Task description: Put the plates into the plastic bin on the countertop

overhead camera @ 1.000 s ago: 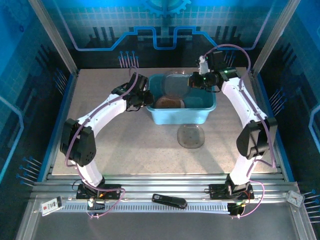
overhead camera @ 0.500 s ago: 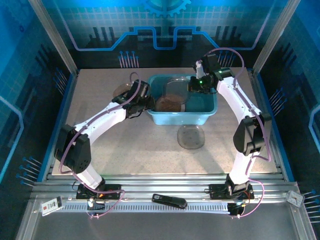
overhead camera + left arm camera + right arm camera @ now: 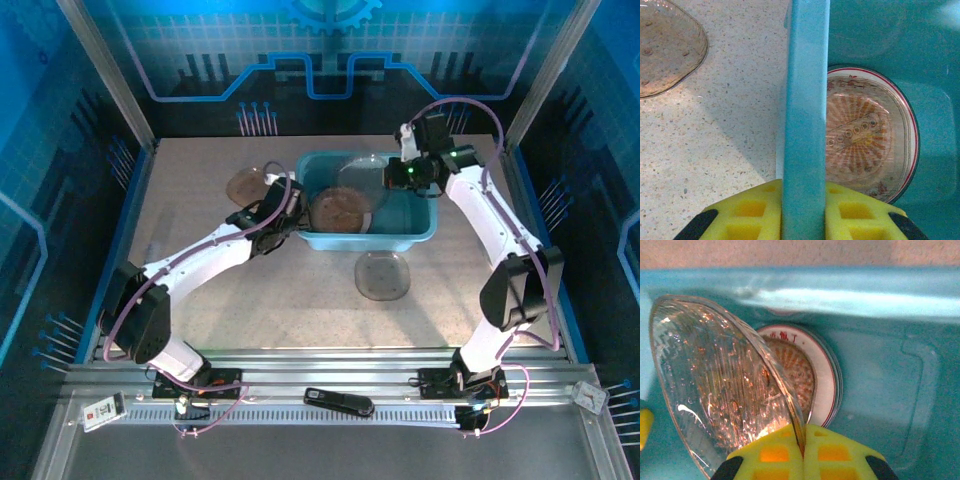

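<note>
Since a second ago the left arm has shifted over the desk [image 3: 200,300], uncovering the left plate [image 3: 247,183], which lies left of the bin [image 3: 370,238]; the bin has turned slightly. The left fingers [image 3: 760,205] are narrow, clamped on the bin's left wall. The right fingers [image 3: 835,455] pinch the held plate [image 3: 715,375], tilted on edge inside the bin. Done: the stacked plates [image 3: 860,135] rest on the bin's floor. Left: the held plate, the left plate, and the front plate [image 3: 383,275] just before the bin. Likely only the stack crowds the landing spot.
</note>
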